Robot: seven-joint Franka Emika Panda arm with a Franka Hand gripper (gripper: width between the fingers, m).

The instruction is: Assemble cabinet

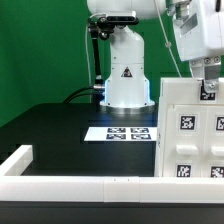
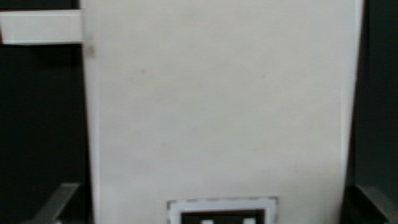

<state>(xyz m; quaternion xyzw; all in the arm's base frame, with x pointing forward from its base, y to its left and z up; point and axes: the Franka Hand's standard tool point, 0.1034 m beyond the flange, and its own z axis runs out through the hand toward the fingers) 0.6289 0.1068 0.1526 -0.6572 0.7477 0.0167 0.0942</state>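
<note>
1. Cabinet [image 1: 190,130], a tall white tagged case, stands at about four o'clock on the black table [image 1: 60,125], touching the exterior view's right edge.
2. Gripper [image 1: 208,88] sits at the cabinet's top edge; the wrist view is filled by a white panel [image 2: 214,100] between blurred dark fingers [image 2: 63,205], but whether they press it I cannot tell.
3. Marker board [image 1: 122,132] lies just beside the cabinet, toward nine o'clock.
4. Likely step: repositioning the case; next the gripper should open and lift away.
</note>
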